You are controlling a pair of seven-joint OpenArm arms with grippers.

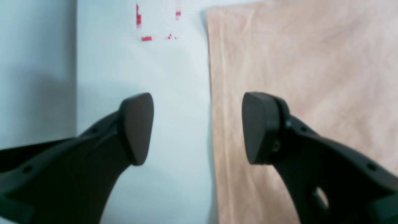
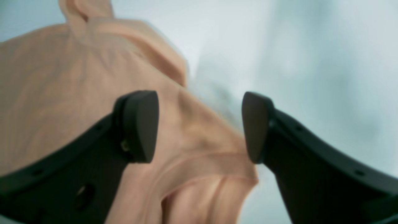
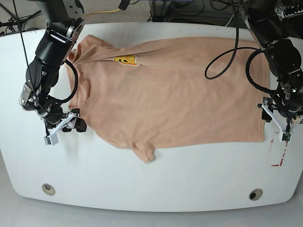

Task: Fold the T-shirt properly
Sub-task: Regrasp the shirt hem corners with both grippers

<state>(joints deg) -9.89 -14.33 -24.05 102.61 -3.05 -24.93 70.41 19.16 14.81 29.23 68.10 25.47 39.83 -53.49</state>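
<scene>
The peach T-shirt (image 3: 175,94) lies flat on the white table (image 3: 142,179), neck to the left, hem to the right, yellow print (image 3: 125,60) facing up. My left gripper (image 1: 197,124) is open and straddles the shirt's straight hem edge (image 1: 311,62): one finger over bare table, the other over cloth. In the base view it hovers at the right end (image 3: 271,113). My right gripper (image 2: 200,124) is open too, by the shirt's left shoulder (image 3: 75,124). A rumpled, hemmed part of the shirt (image 2: 62,93) lies below and between its fingers, ungripped.
Red tape marks (image 1: 146,38) are on the table beside the hem, also seen in the base view (image 3: 279,158). Two round holes (image 3: 48,188) (image 3: 255,194) sit near the front edge. Cables hang from the arm at the right (image 3: 222,61).
</scene>
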